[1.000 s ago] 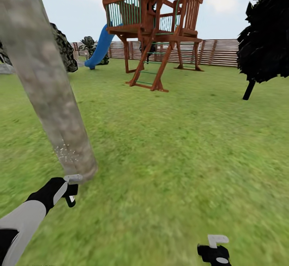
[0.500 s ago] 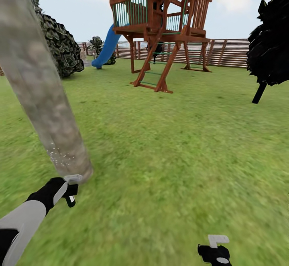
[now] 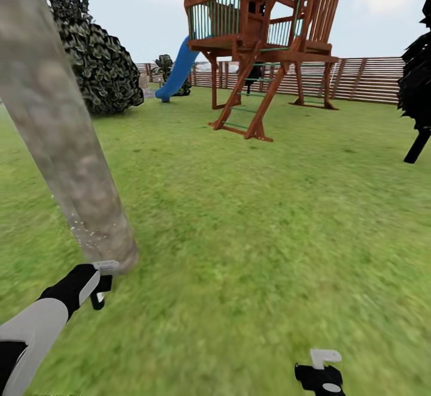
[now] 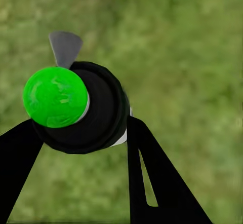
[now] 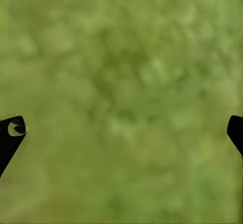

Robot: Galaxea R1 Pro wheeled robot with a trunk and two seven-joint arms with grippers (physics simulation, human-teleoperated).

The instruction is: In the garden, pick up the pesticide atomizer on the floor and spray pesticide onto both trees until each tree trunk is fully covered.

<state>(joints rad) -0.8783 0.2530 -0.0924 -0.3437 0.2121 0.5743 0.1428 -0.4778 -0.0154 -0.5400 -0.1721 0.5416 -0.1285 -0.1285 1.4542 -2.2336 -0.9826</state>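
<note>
Left wrist view: left fingers (image 4: 81,133) pinch atomizer (image 4: 76,110), no legible label; right fingers (image 5: 121,133) spread.

Left arm (image 3: 36,324) — smooth light-grey forearm shell, black wrist section with a pale grey inset stripe. Left gripper (image 4: 81,148): flat black tapered fingers, one with a long slot cut through it. Right gripper (image 3: 322,372) — black body, small white L-shaped bracket on top, grey oval patch.
</note>
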